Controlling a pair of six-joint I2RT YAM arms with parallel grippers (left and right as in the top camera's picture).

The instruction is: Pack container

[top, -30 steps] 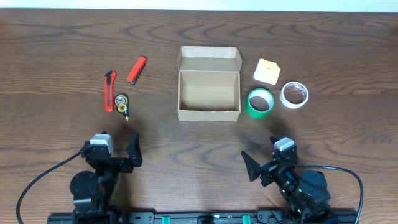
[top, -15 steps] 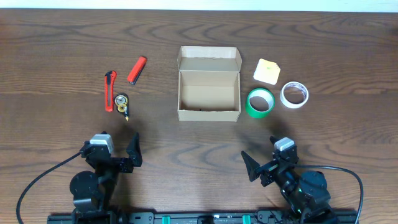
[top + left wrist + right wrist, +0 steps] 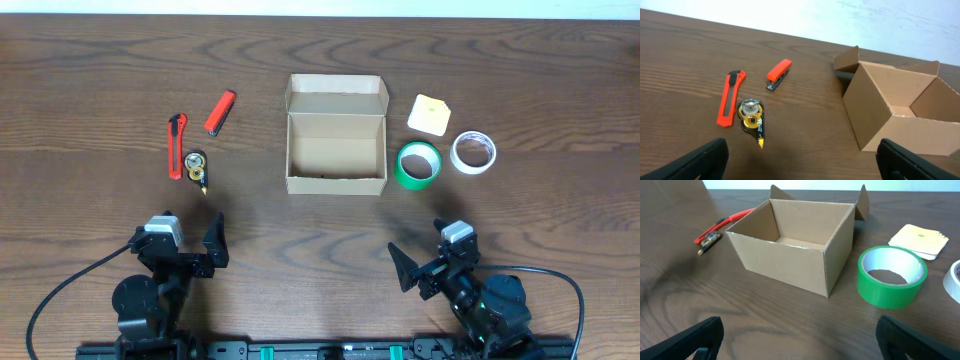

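Overhead: the container (image 3: 336,184) sits open mid-bench, its long axis parallel to the far edge. The left gripper (image 3: 190,237) and right gripper (image 3: 424,250) rest by the near edge, spread wide and empty, about equally near.

Left wrist: the utility knife (image 3: 730,97), stapler (image 3: 778,74) and correction tape (image 3: 752,115) lie unobstructed.

Right wrist: the green tape roll (image 3: 891,277) lies just beside the container.

Container (image 3: 336,150) between stapler (image 3: 221,112) and sticky notes (image 3: 429,114)

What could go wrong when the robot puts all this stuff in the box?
The green tape roll sits close beside the cardboard box, so grabbing it might shove the box sideways. The red knife and the round tape dispenser lie very close together, so picking one could knock the other.
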